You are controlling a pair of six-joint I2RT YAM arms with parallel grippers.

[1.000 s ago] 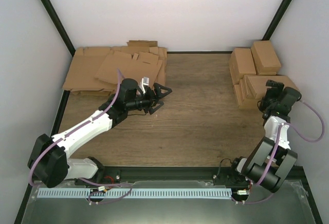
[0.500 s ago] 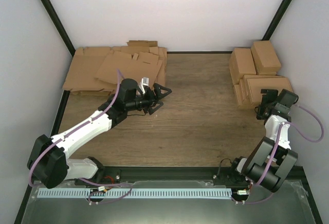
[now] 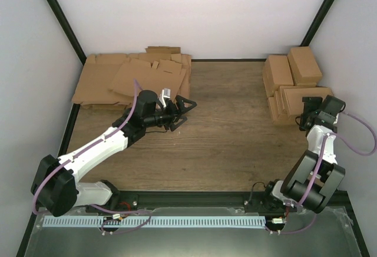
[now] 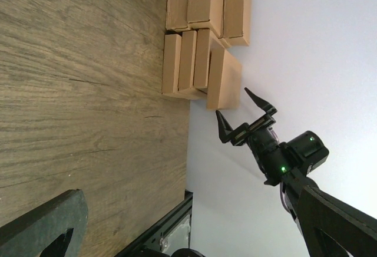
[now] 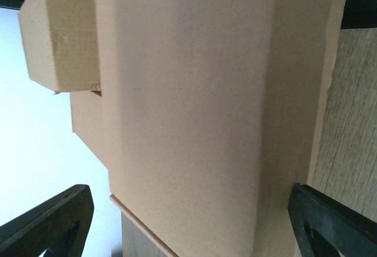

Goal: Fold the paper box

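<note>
**Ana:** At two o'clock on the wood-grain table (image 3: 235,133), is the plain brown cardboard paper box (image 3: 300,96) held?

**Ben:** No. It sits among other folded brown boxes (image 3: 277,71). The right gripper (image 4: 232,105) faces it, jaws wide and empty. I'd square the fingers to its flat sides and close gently. The left gripper (image 3: 184,114) gapes empty near the flat cardboard sheets (image 3: 106,83) at eleven o'clock.

Sheet heap (image 3: 132,80) back-left, paper box (image 3: 297,98) back-right
</note>
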